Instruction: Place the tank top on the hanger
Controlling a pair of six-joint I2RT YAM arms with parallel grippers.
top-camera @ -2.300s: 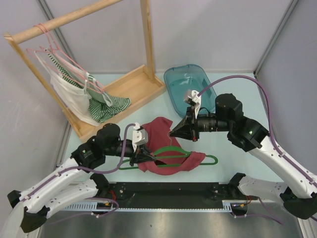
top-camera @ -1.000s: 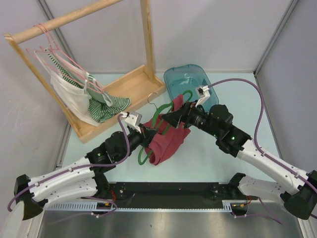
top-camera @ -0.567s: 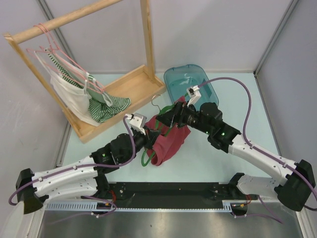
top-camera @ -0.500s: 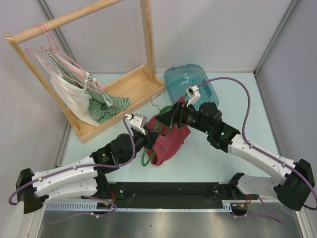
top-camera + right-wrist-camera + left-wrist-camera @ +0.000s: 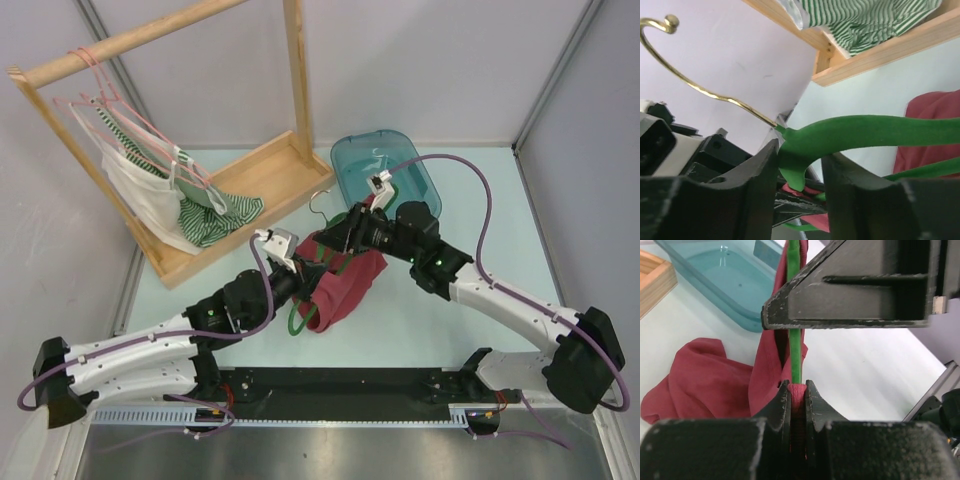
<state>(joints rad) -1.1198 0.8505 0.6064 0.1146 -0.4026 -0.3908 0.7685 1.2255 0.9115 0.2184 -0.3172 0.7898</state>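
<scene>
The dark red tank top (image 5: 350, 287) hangs off the green hanger (image 5: 295, 320), which is held upright above the table with its metal hook (image 5: 318, 200) on top. My left gripper (image 5: 306, 263) is shut on a red strap of the tank top (image 5: 705, 385), right beside the green hanger bar (image 5: 795, 345); the left gripper (image 5: 797, 386) shows fabric pinched between its jaws. My right gripper (image 5: 336, 233) is closing on the hanger's neck (image 5: 805, 150) just below the gold hook (image 5: 700, 87). The right gripper (image 5: 800, 152) sits directly above the left one.
A wooden clothes rack (image 5: 255, 185) stands at the back left with pale pink hangers carrying a white garment (image 5: 140, 195) and a green-striped garment (image 5: 215, 215). A teal plastic tub (image 5: 385, 160) lies behind the grippers. A black rail (image 5: 340, 385) runs along the near edge.
The hanger and tank top, held above the table 2.3 s ago, are lifted upright. Over the last second both grippers shifted slightly, the right one further left.
</scene>
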